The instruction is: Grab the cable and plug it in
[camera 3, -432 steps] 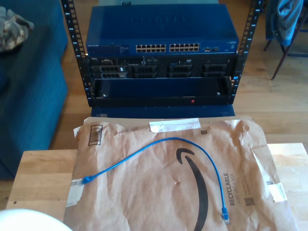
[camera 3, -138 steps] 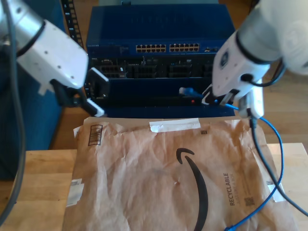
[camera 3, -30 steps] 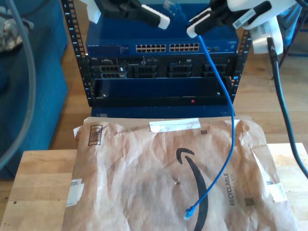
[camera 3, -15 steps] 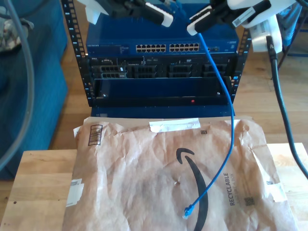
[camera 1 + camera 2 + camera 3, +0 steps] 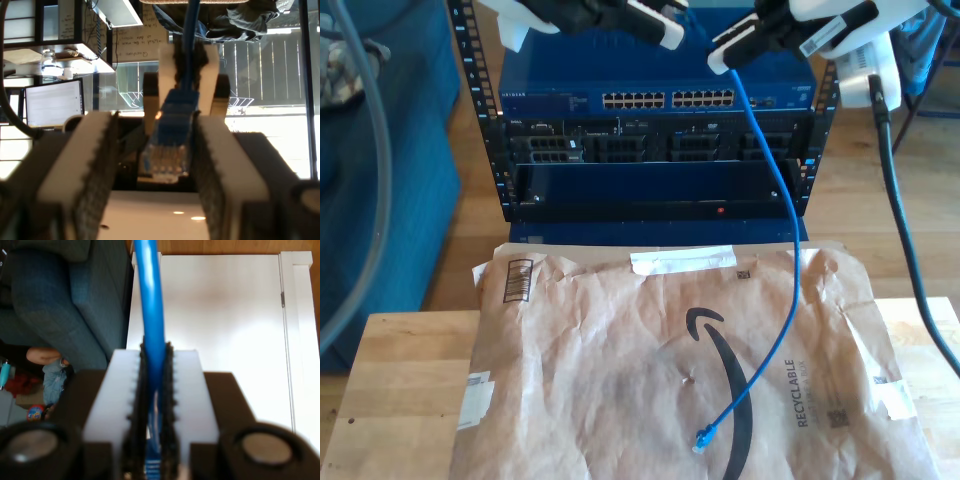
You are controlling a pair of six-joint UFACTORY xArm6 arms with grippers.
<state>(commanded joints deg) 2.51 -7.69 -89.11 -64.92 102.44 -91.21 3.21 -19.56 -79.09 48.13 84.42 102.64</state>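
**rackmonkey:** So where's the cable (image 5: 775,290) right now?

**me:** Up in the air, mostly. My second gripper (image 5: 154,405) is clamped tight on it a bit back from one plug (image 5: 167,145). From there it hangs down in front of the rack (image 5: 655,150), and the far plug (image 5: 702,440) rests on the brown paper mailer (image 5: 620,350) on the table (image 5: 400,380). The near plug sits between the pads of my first gripper (image 5: 155,165), which is parted; the pads look just beside the plug, not squeezing it yet as far as I can tell.

**rackmonkey:** How does it handle?

**me:** Light and floppy, I'd guess, so anything I don't hold droops. The jacket looks slick. The plug is the only stiff part, so I'd grab that by its flat sides, gently; the little clip probably snaps easily. Then it's lining it up with the switch (image 5: 660,75) ports.
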